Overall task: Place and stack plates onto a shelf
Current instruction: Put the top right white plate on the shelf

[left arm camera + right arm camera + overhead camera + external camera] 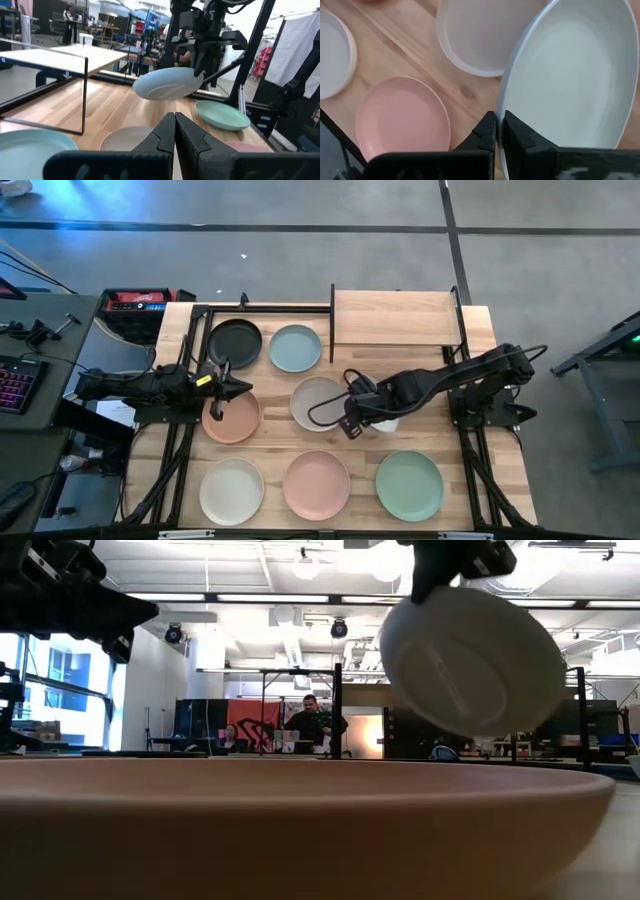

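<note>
My right gripper (499, 131) is shut on the pale white plate (570, 75), which is in the air over the table's middle (470, 660), next to the beige-grey plate (318, 402). My left gripper (175, 131) is shut and empty, raised above the far rim of the terracotta plate (232, 418). The black plate (235, 342) and the light blue plate (295, 348) lie flat near the far side. The cream plate (232, 490), pink plate (317, 485) and mint green plate (409, 485) lie along the near side. The shelf (395, 318) stands at the far right, with nothing on its board. My right gripper pinches the pale white plate's rim (503, 107) between its two fingers, one on the plate's inner face and one under it. The fingers come from above (450, 570). The plate is lifted clear of the table and hangs tilted below them (167, 82).
Black frame bars run along the table's left and right sides and across its far edge (270, 308). Bare wood shows between the plate rows and in front of the shelf (400, 360). People sit in the room beyond the table (312, 720).
</note>
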Controlling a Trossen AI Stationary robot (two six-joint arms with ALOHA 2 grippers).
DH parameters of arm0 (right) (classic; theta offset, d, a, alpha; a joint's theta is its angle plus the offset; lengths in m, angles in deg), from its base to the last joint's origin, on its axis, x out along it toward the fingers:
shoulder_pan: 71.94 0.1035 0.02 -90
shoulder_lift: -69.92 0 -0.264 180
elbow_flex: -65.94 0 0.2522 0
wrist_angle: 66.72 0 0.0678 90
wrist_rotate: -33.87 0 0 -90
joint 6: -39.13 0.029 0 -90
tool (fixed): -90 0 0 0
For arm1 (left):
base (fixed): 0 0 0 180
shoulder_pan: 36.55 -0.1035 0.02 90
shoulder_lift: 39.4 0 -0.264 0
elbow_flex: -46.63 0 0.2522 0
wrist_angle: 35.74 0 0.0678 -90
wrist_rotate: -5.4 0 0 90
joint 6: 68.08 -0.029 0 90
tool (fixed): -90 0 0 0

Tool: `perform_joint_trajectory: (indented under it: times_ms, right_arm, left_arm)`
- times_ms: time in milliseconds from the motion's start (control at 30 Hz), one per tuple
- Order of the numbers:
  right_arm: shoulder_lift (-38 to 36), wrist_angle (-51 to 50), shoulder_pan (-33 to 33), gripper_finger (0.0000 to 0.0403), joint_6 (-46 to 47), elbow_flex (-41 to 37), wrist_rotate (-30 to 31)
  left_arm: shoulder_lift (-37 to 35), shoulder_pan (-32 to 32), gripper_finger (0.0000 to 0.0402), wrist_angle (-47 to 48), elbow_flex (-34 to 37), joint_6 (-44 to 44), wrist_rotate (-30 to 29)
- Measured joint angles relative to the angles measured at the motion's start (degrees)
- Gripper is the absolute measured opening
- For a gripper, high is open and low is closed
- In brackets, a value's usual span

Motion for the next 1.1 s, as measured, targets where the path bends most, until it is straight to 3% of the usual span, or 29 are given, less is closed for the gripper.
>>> perform_joint_trajectory:
  times_ms: [267,633,833,1100]
  right_arm:
    - [-0.04,-7.34,0.31,0.0000,-2.25,8.55,3.66]
    - [-0.07,-19.25,-1.56,0.0000,-9.15,18.85,14.53]
    - [-0.09,-26.52,-4.43,0.0000,-14.34,19.88,17.90]
    - [0.20,-26.24,-10.07,0.0000,-23.95,19.30,19.58]
  left_arm:
    - [0.02,0.00,0.0000,-0.37,0.02,0.21,-1.34]
    - [0.02,0.01,0.0000,-0.35,0.00,1.55,-1.37]
    - [0.02,0.00,0.0000,-0.35,0.00,2.99,-1.41]
    - [0.02,0.01,0.0000,-1.45,0.00,2.99,-4.32]
